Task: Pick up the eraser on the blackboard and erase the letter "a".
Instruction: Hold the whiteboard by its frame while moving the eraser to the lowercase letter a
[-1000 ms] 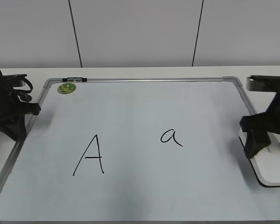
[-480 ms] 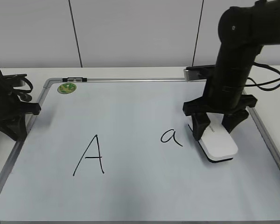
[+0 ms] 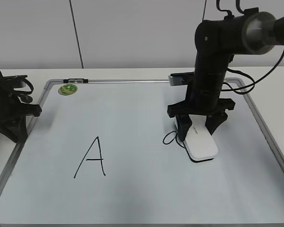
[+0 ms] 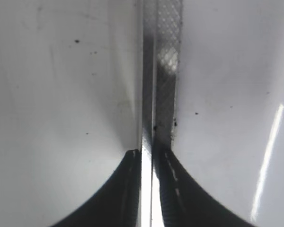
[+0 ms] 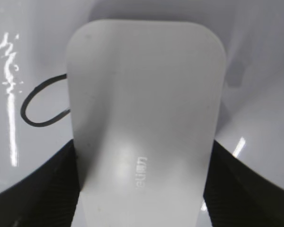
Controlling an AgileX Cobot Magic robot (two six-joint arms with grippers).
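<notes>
Our right end effector [image 3: 197, 126] clamps the eraser [image 3: 199, 144] flat on the blackboard [image 3: 132, 198], toward the table's right edge, covering part of the letter "a" [image 3: 171, 137]. A shallow stroke could leave its left loop behind. Our left end effector [image 4: 147, 158], pinched nearly closed on the board's metal frame, idles at the table's left edge.
</notes>
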